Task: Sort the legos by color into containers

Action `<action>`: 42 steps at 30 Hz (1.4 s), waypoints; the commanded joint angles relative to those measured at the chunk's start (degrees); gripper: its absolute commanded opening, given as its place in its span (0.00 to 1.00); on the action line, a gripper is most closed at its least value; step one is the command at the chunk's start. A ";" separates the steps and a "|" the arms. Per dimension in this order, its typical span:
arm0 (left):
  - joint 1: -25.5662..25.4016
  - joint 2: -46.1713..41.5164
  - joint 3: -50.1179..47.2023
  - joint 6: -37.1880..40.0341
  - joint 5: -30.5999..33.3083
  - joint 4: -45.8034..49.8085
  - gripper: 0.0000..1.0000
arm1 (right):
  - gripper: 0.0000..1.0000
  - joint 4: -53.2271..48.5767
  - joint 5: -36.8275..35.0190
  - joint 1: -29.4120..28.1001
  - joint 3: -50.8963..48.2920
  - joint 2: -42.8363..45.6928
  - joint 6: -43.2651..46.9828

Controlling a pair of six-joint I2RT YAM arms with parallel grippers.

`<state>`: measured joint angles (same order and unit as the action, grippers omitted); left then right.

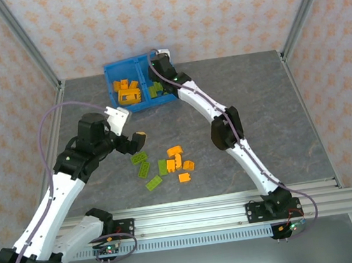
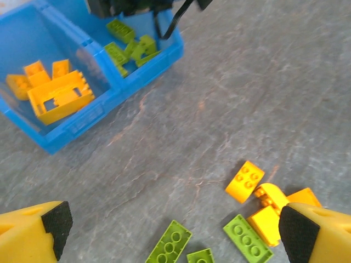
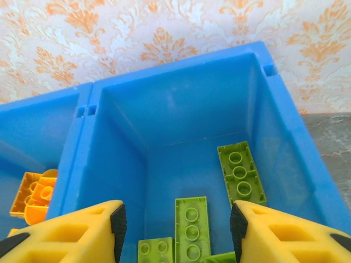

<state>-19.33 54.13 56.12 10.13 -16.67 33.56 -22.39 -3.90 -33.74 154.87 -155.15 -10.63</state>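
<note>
The blue bin (image 1: 109,72) stands at the back of the table. Its left compartment holds orange legos and a larger orange piece (image 2: 60,97); its right compartment holds lime green legos (image 3: 241,172). My right gripper (image 3: 177,227) hangs open over the green compartment, nothing between its fingers, with a green brick (image 3: 192,227) lying on the floor below. Several loose legos lie mid-table: orange ones (image 1: 175,152) and green ones (image 1: 139,158). My left gripper (image 2: 178,229) stands wide open above them, empty, a green brick (image 2: 169,243) beneath it and an orange brick (image 2: 245,181) to its right.
A central divider (image 3: 82,142) splits the bin. Patterned walls with metal posts close in the back and sides. A metal rail (image 1: 192,210) runs along the near edge. Bare grey table (image 1: 276,113) stretches to the right of the right arm.
</note>
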 commanded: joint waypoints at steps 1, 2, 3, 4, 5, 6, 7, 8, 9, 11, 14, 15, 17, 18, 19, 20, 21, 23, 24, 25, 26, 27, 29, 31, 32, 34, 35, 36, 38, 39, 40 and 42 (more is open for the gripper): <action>0.26 1.74 1.56 -1.14 3.31 1.14 1.00 | 0.54 -1.23 -0.62 -0.12 -2.04 11.15 0.54; 0.21 2.49 1.55 -1.66 3.75 0.88 1.00 | 0.54 -2.24 -0.04 -0.10 -3.94 13.38 0.39; 0.24 3.32 1.58 -2.82 5.15 0.41 1.00 | 0.54 -3.62 0.51 -0.06 -6.28 16.23 -0.04; 0.26 4.01 1.69 -4.16 6.92 0.02 1.00 | 0.54 -4.09 1.25 -0.08 -9.33 19.05 -0.38; 0.33 5.20 2.01 -6.11 9.68 -0.24 1.00 | 0.55 -4.04 2.28 -0.16 -13.88 22.61 -0.66; 0.26 6.51 2.71 -8.50 13.04 -0.06 1.00 | 0.56 -3.18 3.30 -0.16 -19.46 26.65 -1.16; 0.27 7.57 3.66 -10.64 15.98 0.63 1.00 | 0.58 -1.86 4.32 -0.10 -25.02 30.66 -1.48; 0.26 9.32 5.22 -13.62 19.42 2.19 1.00 | 0.60 0.12 5.85 -0.10 -32.14 35.53 -1.57; 0.26 11.09 7.19 -17.38 22.53 4.67 1.00 | 0.62 2.59 7.13 -0.16 -39.63 40.65 -1.47; 0.19 14.00 10.48 -22.82 23.27 8.88 1.00 | 0.70 6.41 8.49 -0.19 -52.84 50.25 -1.30; -1.37 15.69 10.44 -29.24 19.70 8.90 1.00 | 0.81 10.10 9.58 -0.30 -70.22 63.32 -0.99; -2.23 15.93 9.93 -31.48 19.15 8.29 1.00 | 0.83 10.81 9.39 -0.33 -74.64 66.67 -1.48; -5.59 16.78 8.48 -37.34 17.60 6.92 0.99 | 0.86 10.50 9.52 -0.30 -82.27 72.49 -3.06; -7.43 17.31 7.80 -39.69 17.10 6.13 0.98 | 0.87 9.31 9.63 -0.28 -84.20 74.33 -3.73; -9.66 18.04 6.93 -42.14 16.66 5.45 0.98 | 0.87 7.54 9.97 -0.28 -85.70 75.89 -4.35; -12.11 18.92 6.13 -44.48 16.40 4.74 0.97 | 0.88 5.89 10.44 -0.28 -87.01 77.04 -4.74; -14.43 19.81 5.54 -46.03 16.48 4.67 0.96 | 0.89 4.60 10.56 -0.34 -87.87 77.73 -4.76; -18.84 22.29 4.56 -48.71 16.58 4.84 0.91 | 0.90 2.61 9.02 -0.34 -89.54 78.75 -5.31; -20.27 23.47 4.23 -49.60 16.41 5.00 0.90 | 0.90 2.20 8.11 -0.31 -90.18 79.04 -5.54; -21.62 24.71 3.86 -50.38 16.04 5.12 0.87 | 0.90 1.80 6.80 -0.34 -90.73 79.14 -5.95; -22.62 25.87 3.35 -50.72 15.24 4.92 0.84 | 0.91 1.49 5.74 -0.30 -91.09 79.21 -6.37; -23.24 26.67 2.81 -50.81 14.26 4.44 0.82 | 0.91 1.56 5.01 -0.29 -91.40 79.21 -6.58; -24.83 28.60 1.54 -50.36 11.27 2.56 0.79 | 0.92 1.62 3.79 -0.24 -91.33 78.54 -6.72; -26.25 30.65 1.12 -49.50 10.26 2.21 0.76 | 0.92 1.32 3.29 -0.22 -90.60 77.47 -6.58; -27.07 31.60 1.10 -48.79 10.23 2.44 0.71 | 0.91 1.06 3.20 -0.24 -90.09 76.88 -6.43; -28.03 32.70 0.84 -48.41 11.58 3.47 0.61 | 0.92 0.56 3.11 -0.24 -89.25 76.00 -6.28; -28.25 32.79 0.23 -48.28 11.76 2.88 0.57 | 0.91 0.53 3.17 -0.21 -89.09 75.67 -6.25; -28.26 32.80 -0.27 -48.19 11.59 2.24 0.56 | 0.92 0.58 3.20 -0.20 -89.04 75.50 -6.31; -28.24 33.19 -1.05 -47.70 10.92 0.77 0.56 | 0.91 0.49 2.89 -0.24 -89.04 75.16 -6.46; -28.28 33.64 -1.08 -47.41 10.42 0.47 0.56 | 0.91 0.23 2.72 -0.25 -88.99 75.01 -6.56; -28.25 34.42 -1.10 -46.99 9.96 0.37 0.56 | 0.91 -0.16 2.44 -0.19 -88.87 74.92 -6.73; -28.27 35.62 -1.23 -46.65 9.68 -0.16 0.55 | 0.91 -0.60 2.23 -0.23 -88.86 74.99 -6.92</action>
<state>-47.62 88.38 55.70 -37.47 -6.46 35.33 -21.47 0.56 -33.76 63.86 -79.94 -16.71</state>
